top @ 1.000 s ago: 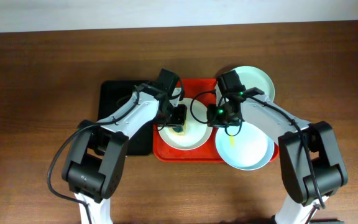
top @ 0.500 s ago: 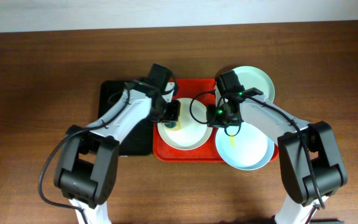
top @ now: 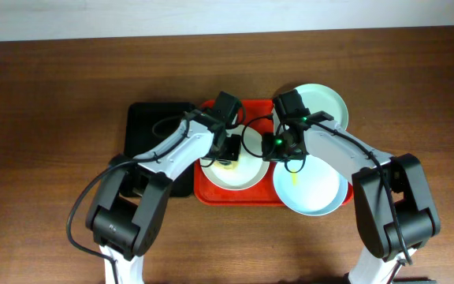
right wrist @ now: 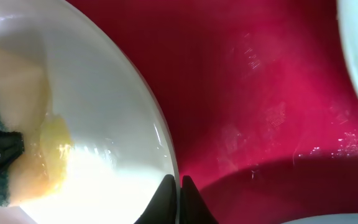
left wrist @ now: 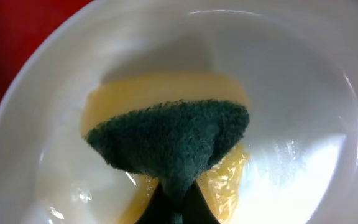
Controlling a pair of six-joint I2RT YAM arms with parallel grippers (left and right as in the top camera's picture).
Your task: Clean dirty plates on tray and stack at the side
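Left arm bent inward; left gripper (left wrist: 178,202) clamps sponge (left wrist: 166,140), yellow foam under coarse green scourer, onto glossy white plate (left wrist: 297,81). Right gripper (right wrist: 179,190) pinches its rim; smooth red tray (right wrist: 260,93) beyond fingertips.

left arm (top: 176,150), right arm (top: 341,146): white rounded link shells, bulky black joint housings (top: 120,213) toward 6 o'clock. thin black cables (top: 243,136) loop beside black wrist blocks at 12 o'clock end. green lights (top: 278,142) glow on right wrist. right gripper (right wrist: 177,180): black tapered fingers.
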